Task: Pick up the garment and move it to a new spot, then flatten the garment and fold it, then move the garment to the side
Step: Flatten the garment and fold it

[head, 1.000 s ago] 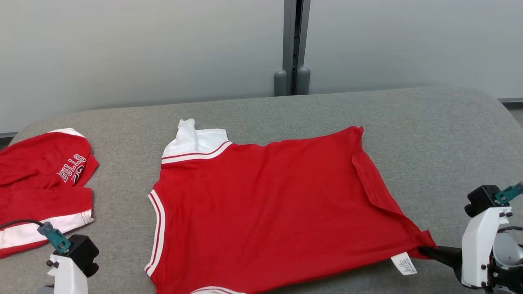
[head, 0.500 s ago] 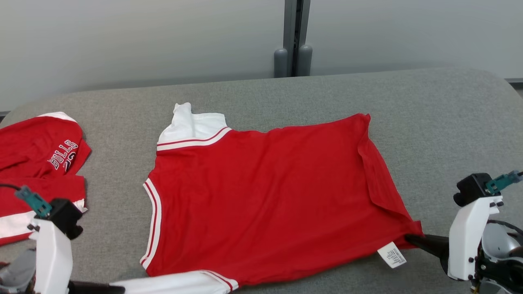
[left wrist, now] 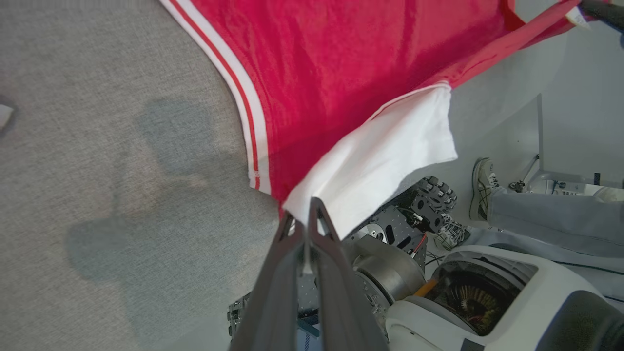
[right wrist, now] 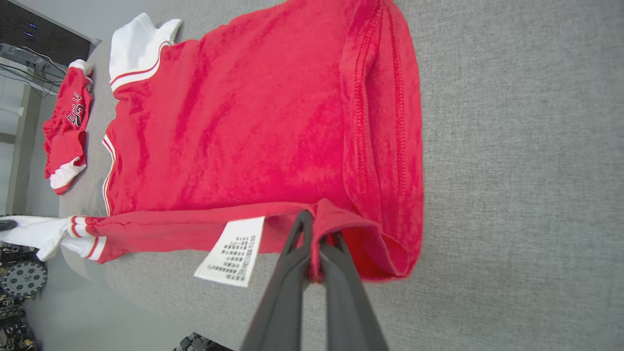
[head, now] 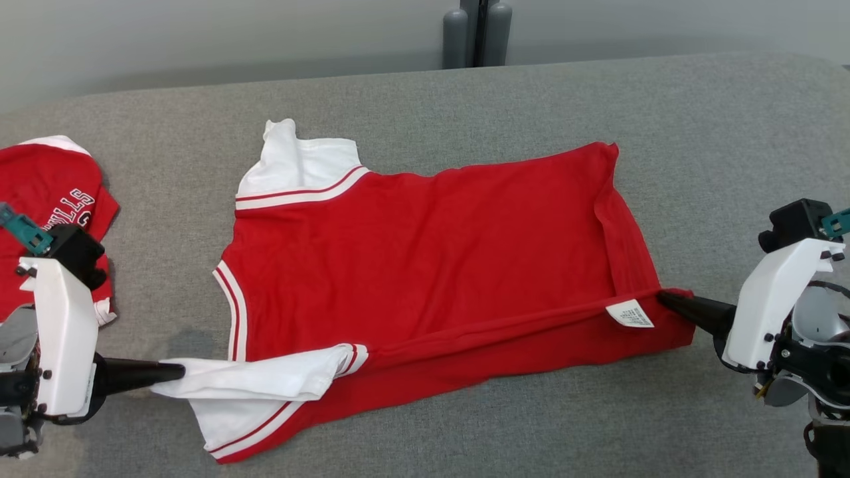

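The garment (head: 425, 252) is a red shirt with white sleeves, lying spread on the grey table (head: 730, 133). Its near edge is lifted and pulled taut between both grippers. My left gripper (head: 174, 373) is shut on the near white sleeve (head: 259, 378); the left wrist view shows the same gripper (left wrist: 304, 219) pinching the white cloth (left wrist: 380, 156). My right gripper (head: 664, 299) is shut on the red hem corner beside the white care label (head: 629, 313). In the right wrist view this gripper (right wrist: 312, 222) bites the folded hem (right wrist: 385, 146), with the label (right wrist: 231, 258) hanging to the left.
A second red garment with lettering (head: 53, 199) lies at the table's left end. Two grey posts (head: 475, 33) stand behind the far edge. Under the table's near edge, the left wrist view shows the robot's base (left wrist: 429, 204) and a person's shoe (left wrist: 482, 185).
The head camera has tilted down. Both grippers have kept the shirt's near edge raised and drawn it away from the table's near side; the left gripper with the white sleeve has come into view.
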